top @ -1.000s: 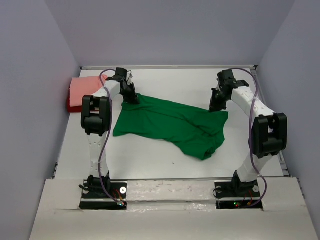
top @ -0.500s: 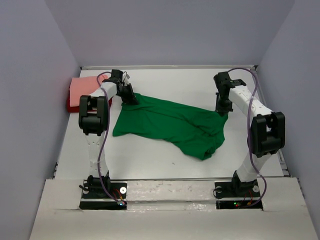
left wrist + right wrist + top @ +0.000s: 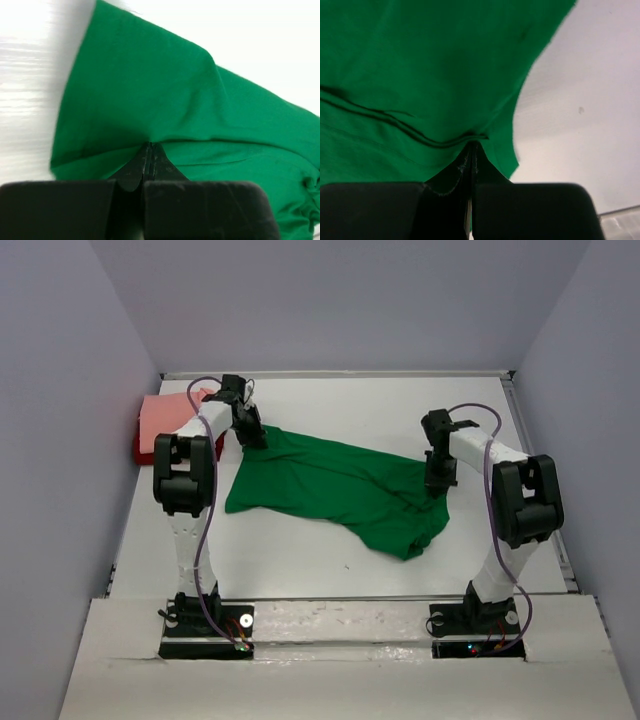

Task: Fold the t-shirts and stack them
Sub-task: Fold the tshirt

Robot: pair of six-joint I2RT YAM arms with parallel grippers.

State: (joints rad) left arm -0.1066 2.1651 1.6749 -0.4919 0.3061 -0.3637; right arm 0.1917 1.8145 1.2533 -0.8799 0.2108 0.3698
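White table point(image 3: 300, 565), grey walls point(image 3: 330, 300); green t-shirt point(image 3: 340, 485) lying spread mid-table.
Left pincer point(image 3: 150, 152) and right pincer point(image 3: 471, 150) each clamping opposite shirt edges; pink t-shirt point(image 3: 165, 420) probably folded, far-left.

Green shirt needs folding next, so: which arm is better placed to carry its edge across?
Probably right: right gripper pinches green shirt at its right edge; left gripper anchors the far corner.

Laboratory robot cell. Plain grey walls point(image 3: 60, 390) are enclosing a white table point(image 3: 350, 400); cabled robot arms point(image 3: 190, 540) are standing bolted to it.
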